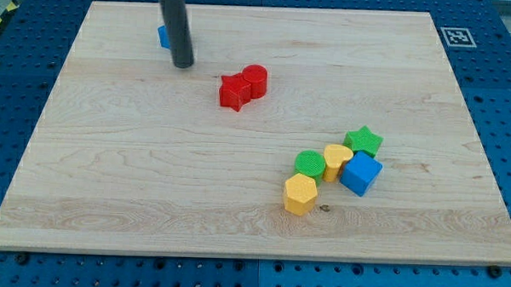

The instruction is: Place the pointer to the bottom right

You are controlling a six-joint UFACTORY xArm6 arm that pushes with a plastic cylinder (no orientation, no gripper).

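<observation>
**Wooden surface with eight blocks and one rod: contents listed from near edge to far edge**

Surface point(151, 199): pale wooden board on a blue perforated base. A black-and-white marker tag point(456, 35) sits at the far right corner. The bottom right corner, where the pointer is to go, holds no block, and the rod is well apart from it.

Near group, right of centre, toward the near edge:
- Yellow hexagonal block point(300, 194), nearest the bottom edge of all items.
- Green round block point(310, 164), just behind the yellow hexagon, touching or nearly so.
- Yellow block point(337, 158), rounded shape not fully clear, just beside the green round block on its right.
- Blue cube point(361, 174), touching the right side of that yellow block.
- Green star block point(363, 140), just behind the blue cube and the second yellow block.

Middle group, toward the far edge, left of centre:
- Red block point(234, 92), irregular, star-like outline.
- Red cylinder point(254, 79), touching the red block on its far right side.

Far left area:
- Blue block point(164, 36), mostly hidden behind the rod; shape cannot be told.
- My tip point(182, 65): lower end of the dark rod, resting just in front of the blue block, to the left of the red pair and apart from it, near the far left corner.

Claw: none fitted; the arm ends in the plain rod, so no spread or pinch applies.
</observation>
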